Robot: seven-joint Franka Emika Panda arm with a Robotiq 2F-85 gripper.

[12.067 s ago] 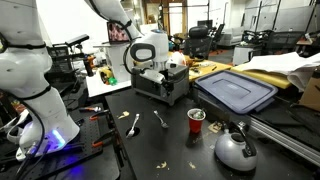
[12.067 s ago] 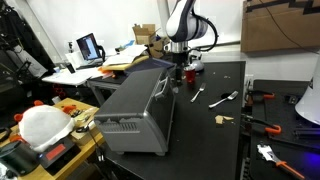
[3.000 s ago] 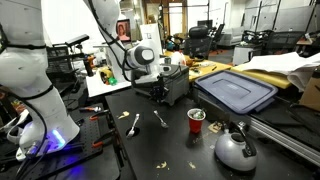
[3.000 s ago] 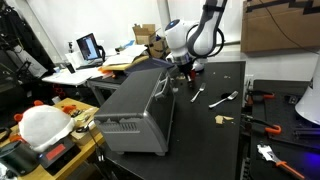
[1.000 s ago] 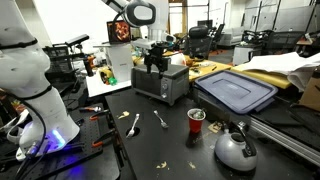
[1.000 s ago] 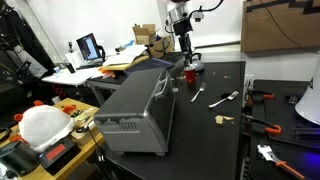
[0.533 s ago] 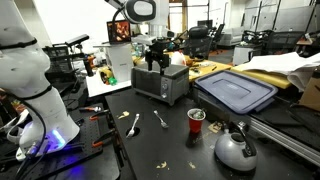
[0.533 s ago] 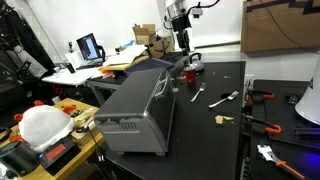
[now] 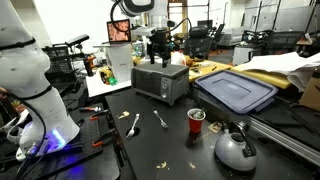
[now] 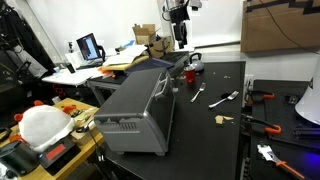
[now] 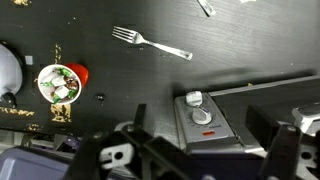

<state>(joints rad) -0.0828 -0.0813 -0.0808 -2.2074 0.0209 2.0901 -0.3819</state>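
- The arm (image 9: 138,6) comes in from high up, and its last links turn straight down in both exterior views.
- The wrist (image 10: 178,12) stands roughly upright, with the gripper (image 10: 181,44) hanging below it and pointing down.
- In the wrist view the two dark fingers (image 11: 283,152) stand wide apart.
- Their bases run off the lower edge of that view, so the jaws probably stand fully spread.

Exterior views from seemingly opposite table (image 9: 172,146) ends, wrist view downward from above; toaster oven (image 9: 160,82) shared.
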